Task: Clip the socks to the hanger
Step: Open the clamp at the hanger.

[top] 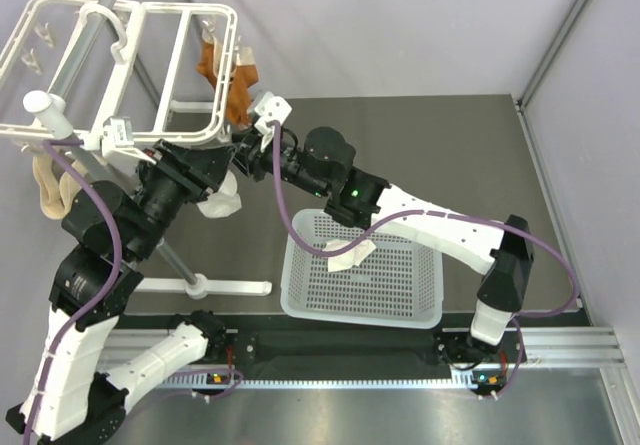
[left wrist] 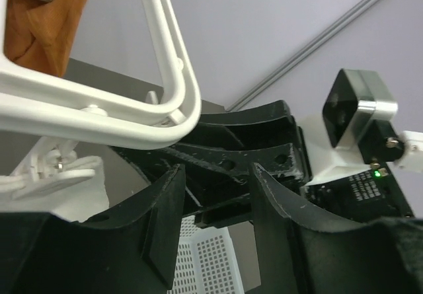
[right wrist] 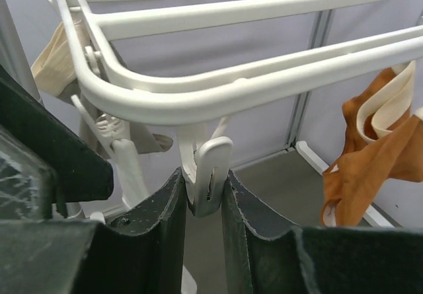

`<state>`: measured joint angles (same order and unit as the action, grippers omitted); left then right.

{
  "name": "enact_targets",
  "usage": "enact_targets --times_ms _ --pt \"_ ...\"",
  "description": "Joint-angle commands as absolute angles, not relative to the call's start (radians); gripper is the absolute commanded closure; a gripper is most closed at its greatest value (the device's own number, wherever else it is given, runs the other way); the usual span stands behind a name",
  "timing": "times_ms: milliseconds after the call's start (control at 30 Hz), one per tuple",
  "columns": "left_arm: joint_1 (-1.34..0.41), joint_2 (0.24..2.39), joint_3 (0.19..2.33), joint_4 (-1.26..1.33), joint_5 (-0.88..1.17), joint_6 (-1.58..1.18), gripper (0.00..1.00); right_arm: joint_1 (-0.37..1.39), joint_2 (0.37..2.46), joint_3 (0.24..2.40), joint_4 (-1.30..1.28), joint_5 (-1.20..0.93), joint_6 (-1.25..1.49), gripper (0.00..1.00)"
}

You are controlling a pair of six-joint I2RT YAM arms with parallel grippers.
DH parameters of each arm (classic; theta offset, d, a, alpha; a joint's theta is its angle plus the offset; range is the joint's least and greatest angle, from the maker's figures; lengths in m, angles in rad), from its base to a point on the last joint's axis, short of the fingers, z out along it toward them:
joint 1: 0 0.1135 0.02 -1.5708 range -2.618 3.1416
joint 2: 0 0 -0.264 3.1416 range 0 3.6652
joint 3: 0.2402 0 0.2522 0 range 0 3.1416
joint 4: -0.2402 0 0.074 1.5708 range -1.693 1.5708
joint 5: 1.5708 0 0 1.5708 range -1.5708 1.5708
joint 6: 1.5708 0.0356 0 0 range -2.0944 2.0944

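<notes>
Between the fingers (right wrist: 158,221) of the right gripper (right wrist: 205,191), clamped on a clip (right wrist: 211,158) under the hanger (right wrist: 198,99) rim, slippage could let that clip snap closed before the left gripper (left wrist: 217,172), fingers apart, feeds in the white sock (top: 222,205) just beside it.

Hanger (top: 190,7) on its stand (top: 235,287) at the worktop's (top: 450,145) far left; basket (top: 400,310) right of the stand, one sock (top: 348,257) in it; right hand (right wrist: 203,178) around a clip (right wrist: 211,165) under the hanger's rail, left hand (left wrist: 218,175) just beside
</notes>
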<state>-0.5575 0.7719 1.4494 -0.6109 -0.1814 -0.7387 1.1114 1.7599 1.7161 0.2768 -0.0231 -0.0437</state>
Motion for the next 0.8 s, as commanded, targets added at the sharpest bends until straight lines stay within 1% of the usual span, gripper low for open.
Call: enact_targets --times_ms 0,133,233,400,600,767 --pt "-0.554 0.765 1.471 -0.606 -0.216 -0.736 0.52 1.121 1.689 1.792 0.180 0.057 -0.072 1.00" --pt "-0.554 0.770 1.462 -0.600 -0.279 -0.727 0.51 1.131 1.689 1.828 0.102 0.066 -0.060 1.00" --pt "-0.554 0.787 1.463 -0.595 -0.288 -0.724 0.51 1.140 1.704 1.877 0.061 0.074 -0.060 1.00" --pt "-0.554 0.790 1.448 -0.546 -0.324 -0.715 0.48 1.155 1.723 1.925 0.012 0.100 -0.080 1.00" --pt "-0.554 0.782 1.417 -0.465 -0.290 -0.701 0.44 1.167 1.746 1.953 -0.024 0.103 -0.092 1.00" --pt "-0.554 0.736 1.336 -0.353 -0.258 -0.715 0.42 1.173 1.746 1.959 -0.038 0.107 -0.098 1.00"
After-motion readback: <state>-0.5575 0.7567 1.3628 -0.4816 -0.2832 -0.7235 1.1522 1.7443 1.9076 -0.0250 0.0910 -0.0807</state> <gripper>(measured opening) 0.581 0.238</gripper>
